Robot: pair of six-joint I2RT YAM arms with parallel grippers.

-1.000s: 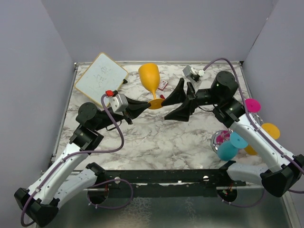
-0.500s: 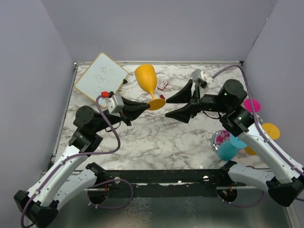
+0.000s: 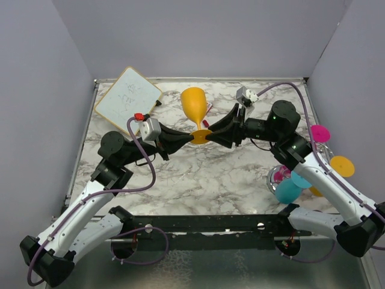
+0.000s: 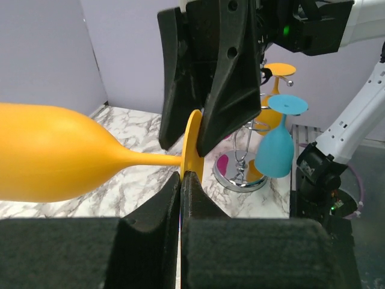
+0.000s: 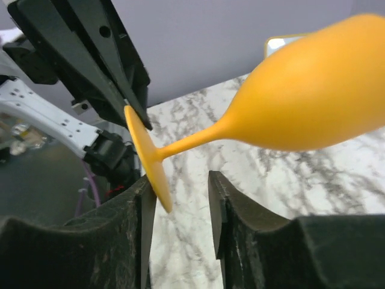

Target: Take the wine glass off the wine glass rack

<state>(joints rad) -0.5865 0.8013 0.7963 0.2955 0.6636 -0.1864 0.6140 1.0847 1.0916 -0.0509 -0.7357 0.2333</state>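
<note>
Left gripper (image 3: 194, 138), jaws shut tight on the foot of the orange wine glass (image 3: 194, 106), holds it above the marble bench (image 3: 198, 176), well left of the wine glass rack (image 3: 278, 176). Right gripper (image 3: 209, 136) straddles the same foot, jaws part open (a gap shows on one side). A teal glass (image 3: 289, 188) hangs on the rack.

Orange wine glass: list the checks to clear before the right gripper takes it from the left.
1. Left gripper shut on wine glass foot: ok.
2. Foot between right gripper fingers: ok.
3. Right jaws clamped on foot: not ok, gap shows.
4. Glass clear of wine glass rack: ok.
5. Glass lifted off the table: ok.
6. Both grippers' fingers apart from each other: ok.
</note>
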